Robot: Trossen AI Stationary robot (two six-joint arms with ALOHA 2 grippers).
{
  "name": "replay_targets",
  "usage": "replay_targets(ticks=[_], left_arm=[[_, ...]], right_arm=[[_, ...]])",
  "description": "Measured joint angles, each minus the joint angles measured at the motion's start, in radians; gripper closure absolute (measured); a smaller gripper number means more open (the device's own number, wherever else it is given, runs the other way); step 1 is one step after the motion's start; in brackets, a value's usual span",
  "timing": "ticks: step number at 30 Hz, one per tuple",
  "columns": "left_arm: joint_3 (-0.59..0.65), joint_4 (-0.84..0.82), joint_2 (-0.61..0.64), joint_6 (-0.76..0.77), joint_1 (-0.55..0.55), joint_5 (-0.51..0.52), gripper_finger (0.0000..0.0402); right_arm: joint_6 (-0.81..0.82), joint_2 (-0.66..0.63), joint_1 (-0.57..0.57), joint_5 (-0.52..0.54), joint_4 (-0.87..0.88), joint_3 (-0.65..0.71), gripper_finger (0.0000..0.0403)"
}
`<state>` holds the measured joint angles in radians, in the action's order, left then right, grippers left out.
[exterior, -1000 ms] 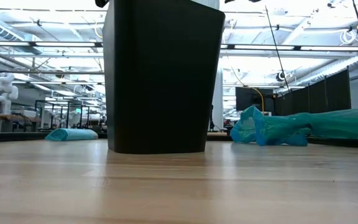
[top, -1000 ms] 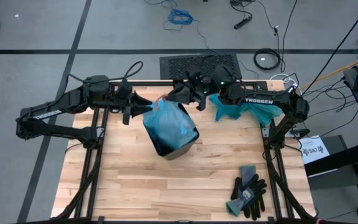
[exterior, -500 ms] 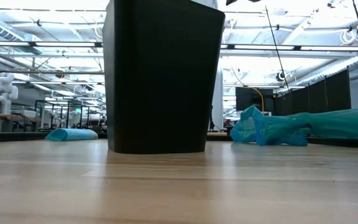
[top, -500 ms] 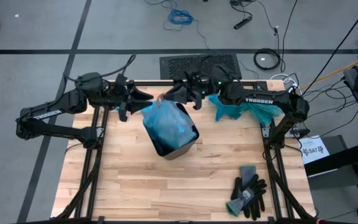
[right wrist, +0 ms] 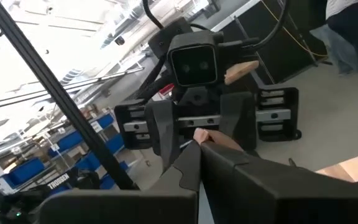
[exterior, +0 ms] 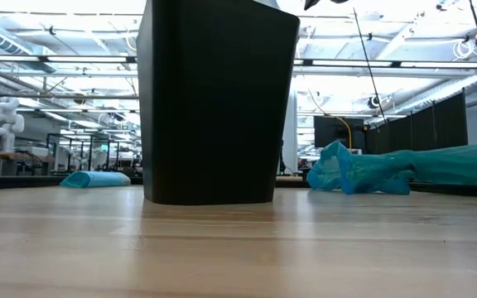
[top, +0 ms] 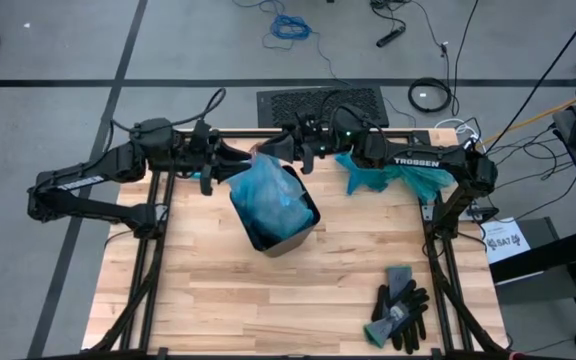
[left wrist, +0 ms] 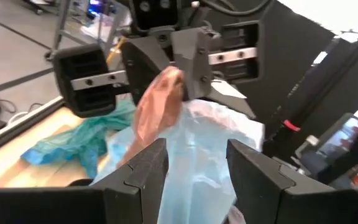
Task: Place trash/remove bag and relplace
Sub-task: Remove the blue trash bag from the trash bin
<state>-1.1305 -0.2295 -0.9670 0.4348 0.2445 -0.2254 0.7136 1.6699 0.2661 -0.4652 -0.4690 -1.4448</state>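
Observation:
A black bin [top: 286, 228] [exterior: 214, 99] stands upright on the table. The pale blue bag [top: 268, 195] [left wrist: 197, 143] sits in it and bulges above its rim. My left gripper [top: 230, 160] [left wrist: 194, 152] is open at the bag's upper left, a finger on each side of the bag's top. My right gripper [top: 274, 150] [right wrist: 199, 146] hovers over the bag's far top, facing the left one, shut on the bag's gathered brownish-pink top. Any trash is hidden. My left gripper stands with its fingers [left wrist: 145, 171] around the bag's top; I cannot tell whether they touch it. My right gripper pinches the upper end of this gathered top [left wrist: 176, 78] between its two fingers, coming level from the table's right. The rest of the bag hangs below them.
A darker teal-green bag [top: 393, 178] [exterior: 404, 170] lies on the table's far right under the right arm. Black-and-grey gloves [top: 400, 308] lie near the right front corner. Bare wood spreads in front of the bin.
My right gripper has crept toward the table's left, closing on the left gripper above the bag. My left gripper has shifted slightly toward the far edge and the bag's top. The bin has stayed put.

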Motion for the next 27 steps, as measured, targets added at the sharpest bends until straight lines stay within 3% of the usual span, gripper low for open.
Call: replay_targets(ticks=[8, 17, 27], left_arm=[[0.0, -0.014, -0.058, -0.025, -0.001, 0.112, 0.0233], [-0.002, -0.005, -0.131, -0.03, -0.041, 0.115, 0.0233], [0.001, -0.02, -0.239, -0.022, -0.093, 0.08, 0.0233]], right_arm=[[0.001, 0.0, -0.013, 0.002, 0.001, 0.0, 0.0403], [0.003, 0.002, -0.018, 0.026, -0.028, 0.003, 0.0403], [0.002, 0.0, -0.017, 0.028, -0.188, 0.001, 0.0403]])
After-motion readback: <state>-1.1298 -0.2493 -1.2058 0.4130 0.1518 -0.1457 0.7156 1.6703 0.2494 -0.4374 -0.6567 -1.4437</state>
